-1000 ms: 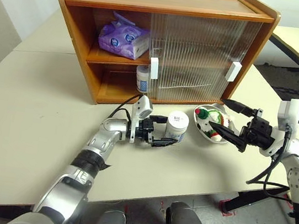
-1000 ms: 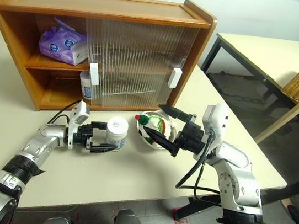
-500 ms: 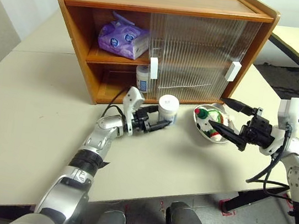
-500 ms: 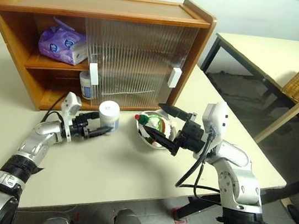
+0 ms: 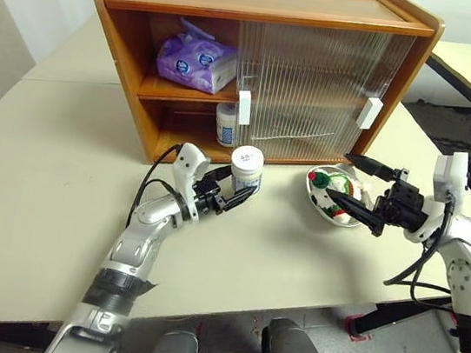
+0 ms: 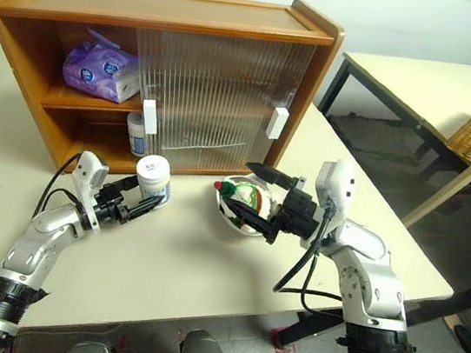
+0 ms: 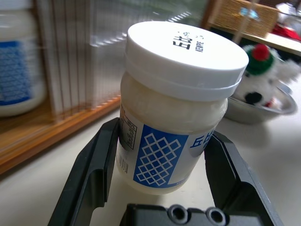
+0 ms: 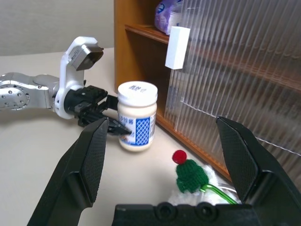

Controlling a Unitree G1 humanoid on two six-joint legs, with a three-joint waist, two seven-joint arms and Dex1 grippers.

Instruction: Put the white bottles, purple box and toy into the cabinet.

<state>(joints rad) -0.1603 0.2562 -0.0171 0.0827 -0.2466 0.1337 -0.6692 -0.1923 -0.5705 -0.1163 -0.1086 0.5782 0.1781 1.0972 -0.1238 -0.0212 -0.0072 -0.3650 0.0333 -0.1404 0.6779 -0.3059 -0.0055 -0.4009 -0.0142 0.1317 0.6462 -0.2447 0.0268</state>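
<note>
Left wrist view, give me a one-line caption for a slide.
Left gripper clasps a white bottle in front of the cabinet; the toy sits in a metal bowl behind.

The cabinet [image 5: 268,6] is smooth orange-brown wood with ribbed clear plastic doors [image 5: 314,87], the jar [image 7: 174,108] glossy white plastic under a smooth lid, the toy [image 5: 335,195] fluffy cloth in a shiny metal bowl [image 7: 263,107], the worktop [image 5: 45,158] matt beige.
</note>
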